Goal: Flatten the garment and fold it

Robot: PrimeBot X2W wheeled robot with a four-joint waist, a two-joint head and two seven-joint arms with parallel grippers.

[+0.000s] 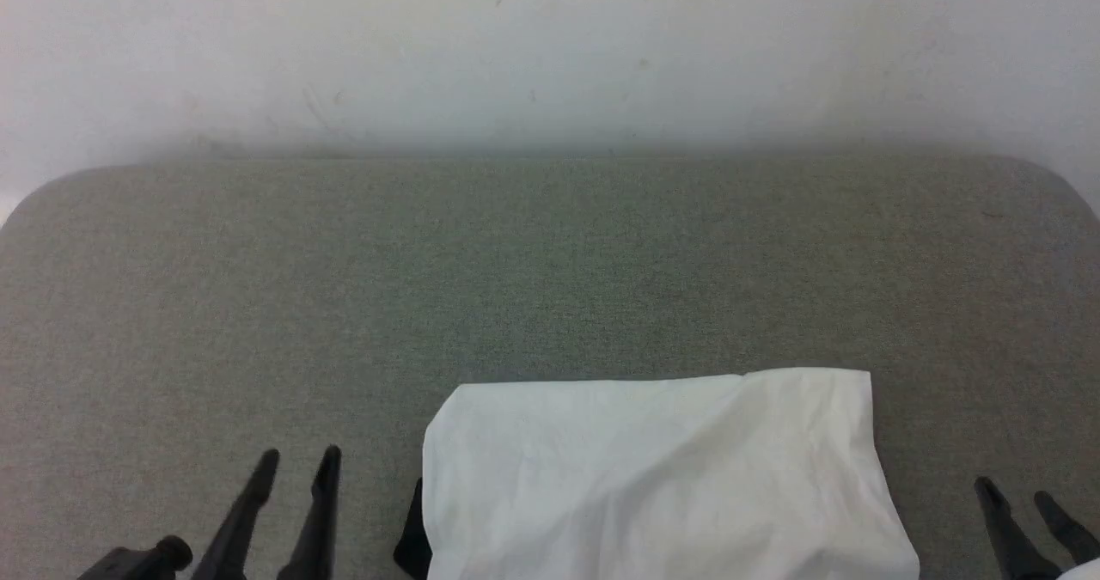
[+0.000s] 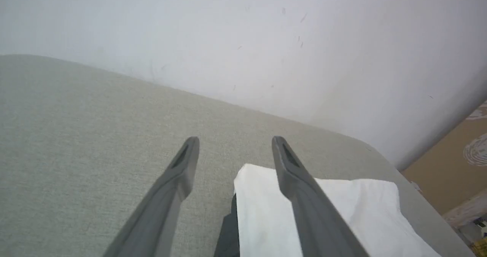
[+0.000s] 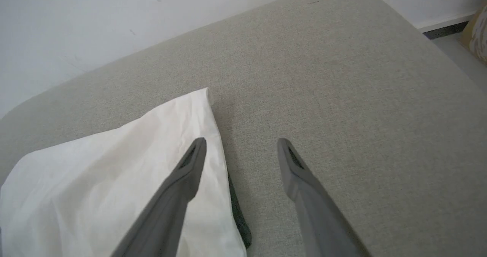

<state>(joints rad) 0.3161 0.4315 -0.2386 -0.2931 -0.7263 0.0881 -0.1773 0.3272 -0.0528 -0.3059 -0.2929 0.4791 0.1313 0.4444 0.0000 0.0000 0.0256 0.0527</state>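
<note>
On the grey padded surface (image 1: 550, 288) the garment (image 1: 662, 477) lies near my edge as a neat white rectangle (black peeking out at its left), my left gripper (image 1: 301, 455) and right gripper (image 1: 1014, 490) wide and empty either side, so folding looks about finished to me.
</note>
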